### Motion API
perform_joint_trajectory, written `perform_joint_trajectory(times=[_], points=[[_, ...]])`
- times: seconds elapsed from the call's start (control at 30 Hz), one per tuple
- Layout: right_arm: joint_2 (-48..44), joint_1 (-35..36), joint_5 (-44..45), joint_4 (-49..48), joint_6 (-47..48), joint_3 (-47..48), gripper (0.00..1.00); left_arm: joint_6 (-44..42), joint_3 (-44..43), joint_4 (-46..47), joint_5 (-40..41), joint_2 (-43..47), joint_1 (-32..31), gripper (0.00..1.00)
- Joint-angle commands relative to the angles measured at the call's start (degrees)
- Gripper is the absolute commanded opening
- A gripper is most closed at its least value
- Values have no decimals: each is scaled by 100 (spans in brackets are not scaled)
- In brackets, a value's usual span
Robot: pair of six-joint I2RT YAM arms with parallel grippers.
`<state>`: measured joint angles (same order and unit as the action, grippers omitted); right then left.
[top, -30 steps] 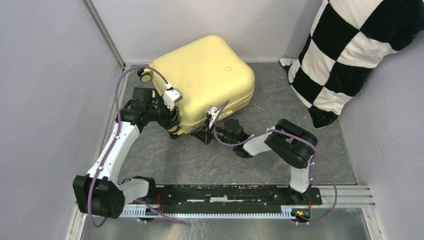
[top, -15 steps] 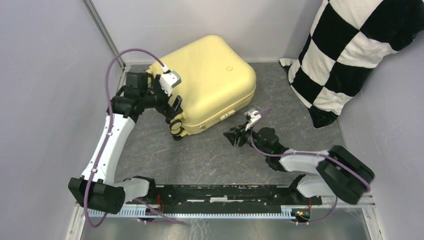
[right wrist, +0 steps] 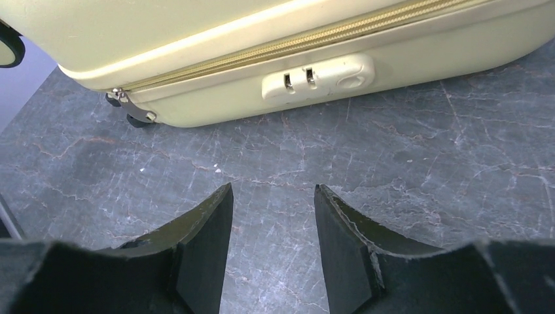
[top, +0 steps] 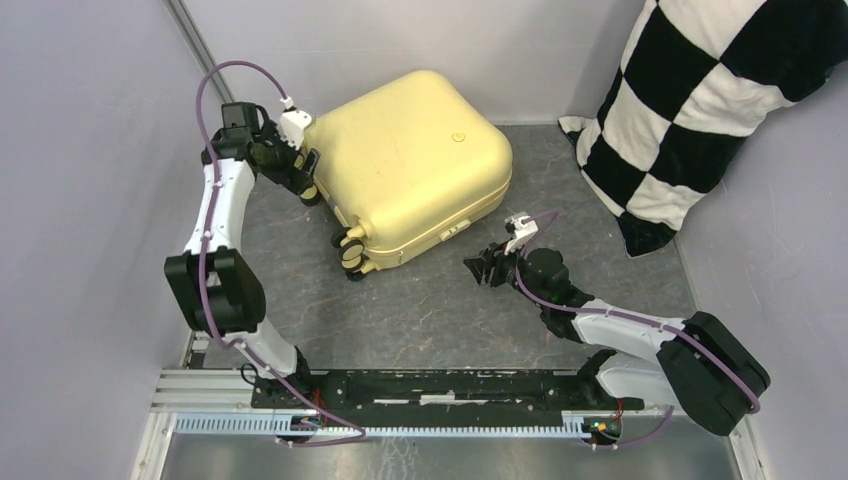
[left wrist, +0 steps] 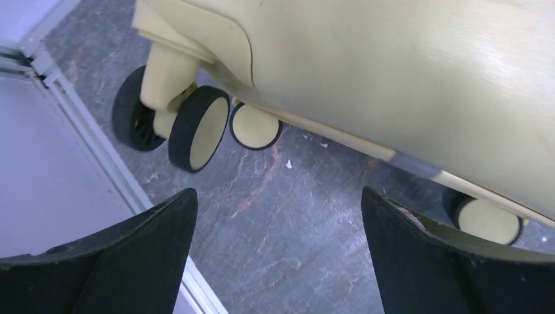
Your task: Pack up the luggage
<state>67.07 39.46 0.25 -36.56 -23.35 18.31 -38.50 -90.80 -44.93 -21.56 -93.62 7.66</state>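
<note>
The luggage (left wrist: 406, 85) fills the upper right, its pale-yellow shell over the grey marbled floor (left wrist: 288, 261). Black-and-yellow casters (left wrist: 196, 127) sit at its upper-left corner, near a metal rail (left wrist: 85, 131); another wheel (left wrist: 487, 219) shows at lower right. The left gripper (left wrist: 276, 196) is spread wide, nothing between its fingers

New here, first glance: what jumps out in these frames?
A closed pale-yellow suitcase lies flat at the back centre of the floor. A big black-and-white checkered pillow leans in the far right corner. Both arms are empty-handed: the left claw is open beside the wheels at the suitcase's far left corner, and the right claw is open, facing the lock without touching it.
</note>
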Motion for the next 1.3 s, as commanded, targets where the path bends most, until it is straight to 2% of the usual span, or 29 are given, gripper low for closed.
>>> perform_joint_trajectory(times=[0.0,0.13,0.27,0.47,0.63,0.8,1.0,1.13,1.27], points=[[133,-21,-210,-228,-298,-21,55,-372,-523,410,1,-404,-5,100],[192,-22,-362,-389,-361,-163,54,-218,-812,695,263,-827,-5,100],[235,-19,-494,-434,-378,-178,53,-338,-787,883,216,-806,-8,100],[351,-21,-694,-599,-482,-130,53,-1131,-700,857,235,-635,-2,100],[499,-18,-816,-789,-594,-67,52,-1299,-1580,200,321,-1445,6,100],[650,-14,-692,-704,-653,135,50,-1066,-2228,-15,318,-2089,7,99],[1147,-21,-701,-690,-846,638,46,-1141,-2217,-330,221,-2305,35,83],[1445,-35,-626,-711,-835,977,45,-1165,-2094,-519,-151,-2204,103,63],[1851,-254,-706,-747,-915,1328,43,-1174,-1724,-579,-559,-1803,109,49]])
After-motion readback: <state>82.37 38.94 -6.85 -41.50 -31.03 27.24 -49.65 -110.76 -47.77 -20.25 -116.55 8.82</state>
